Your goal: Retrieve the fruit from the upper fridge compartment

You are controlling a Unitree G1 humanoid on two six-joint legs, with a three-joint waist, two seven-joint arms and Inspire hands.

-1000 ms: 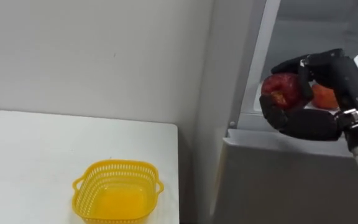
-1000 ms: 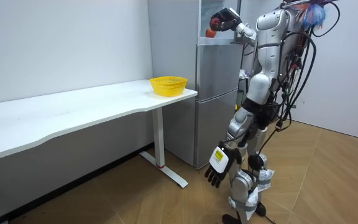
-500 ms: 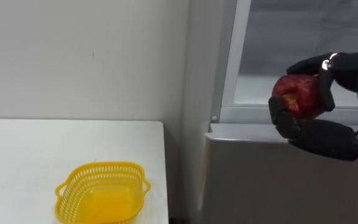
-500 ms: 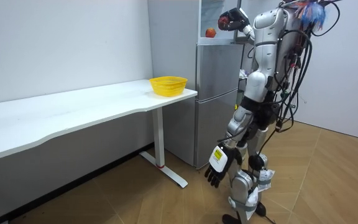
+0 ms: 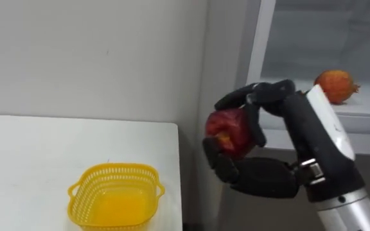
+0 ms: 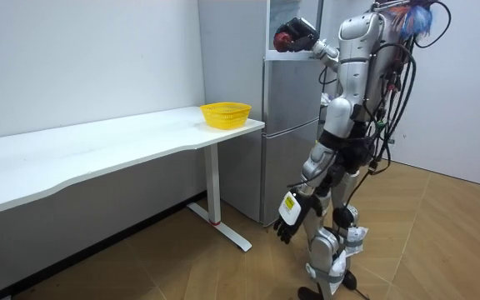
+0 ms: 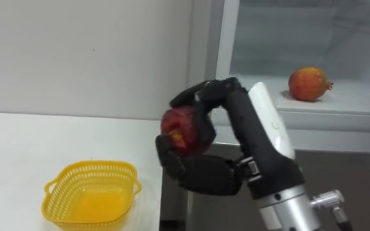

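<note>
Flanking the fridge [image 6: 290,142], white table [image 6: 98,154] bears yellow basket [image 6: 226,114]

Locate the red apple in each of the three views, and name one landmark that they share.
Left eye view: apple just right of centre, in the right hand, up and right of the basket.
Right eye view: apple at centre, in the same hand.
Room view: apple at top, just right of centre, before the fridge.
Shared landmark: the yellow basket at the table's end.
</note>
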